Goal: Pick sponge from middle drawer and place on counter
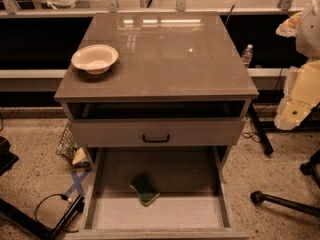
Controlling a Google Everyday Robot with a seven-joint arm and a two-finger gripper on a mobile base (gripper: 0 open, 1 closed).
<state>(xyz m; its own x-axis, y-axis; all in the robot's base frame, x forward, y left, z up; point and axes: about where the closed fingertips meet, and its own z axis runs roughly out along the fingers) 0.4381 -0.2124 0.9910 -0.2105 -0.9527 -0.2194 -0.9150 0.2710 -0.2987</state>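
Note:
The sponge [145, 188], dark green over yellow foam, lies tilted on the pale floor of the pulled-out middle drawer [160, 211], left of its centre. The glossy grey-brown counter [165, 59] tops the cabinet and reflects ceiling lights. My arm's pale end with the gripper [291, 115] hangs at the right edge of the camera view. It is beside the cabinet at about counter height, well apart from the sponge and the drawer, and it holds nothing that I can see.
A white bowl [95, 58] sits on the counter's left front part. A closed grey drawer front with a black handle [156, 138] is above the open drawer. A water bottle [247, 54] stands behind on the right. Cables [50, 204] and a chair base [285, 201] lie on the floor.

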